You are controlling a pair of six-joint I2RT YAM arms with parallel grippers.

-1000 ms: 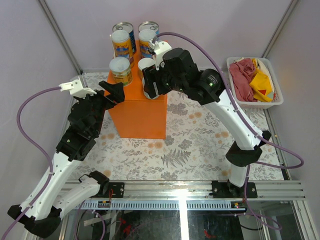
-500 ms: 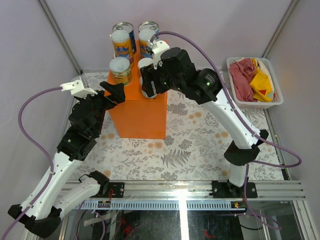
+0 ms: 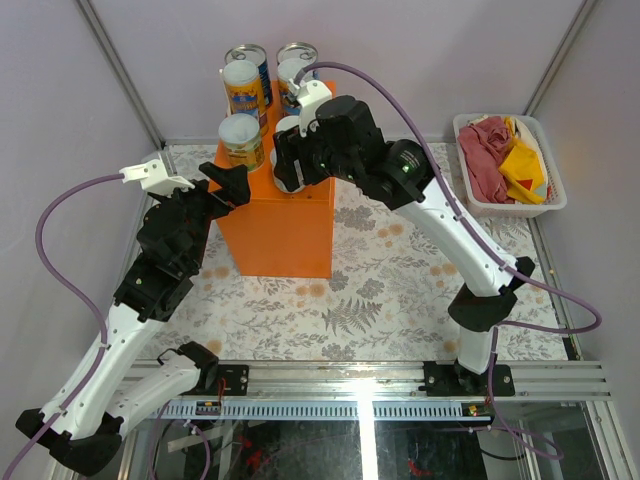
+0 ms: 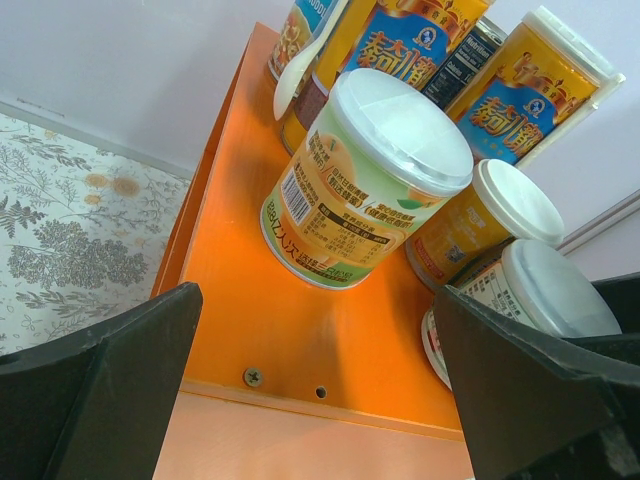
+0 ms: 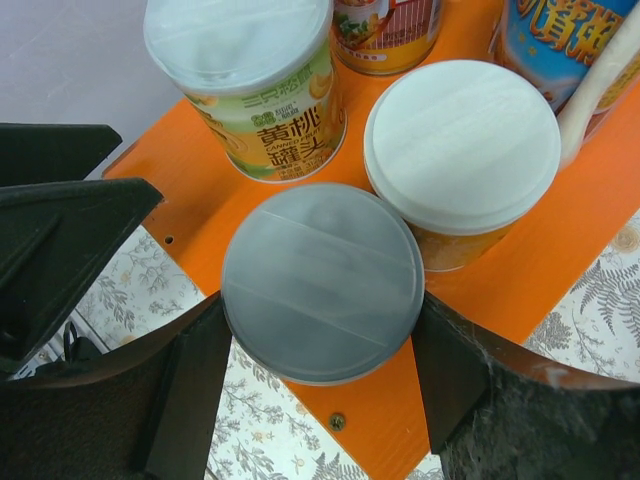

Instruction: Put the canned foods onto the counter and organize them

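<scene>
The orange counter (image 3: 275,225) stands at the table's back left with several cans on it. Two silver-topped blue cans (image 3: 247,56) stand at the back, two tall white-lidded cans (image 3: 244,88) before them, and a short green-labelled can (image 3: 241,140) at front left. My right gripper (image 3: 290,165) is shut on a short pale-lidded can (image 5: 322,282) at the counter's front right corner, beside a white-lidded orange can (image 5: 462,140). My left gripper (image 3: 222,190) is open and empty at the counter's left front edge (image 4: 300,330), facing the green-labelled can (image 4: 370,180).
A white basket (image 3: 520,209) with red and yellow cloths stands at the back right. The table has a floral cover (image 3: 380,290). Grey walls close in the back and sides. My left gripper's black fingers (image 5: 60,230) show close beside the held can.
My right gripper has moved left over the counter with the pale-lidded can. The left arm has not moved.
</scene>
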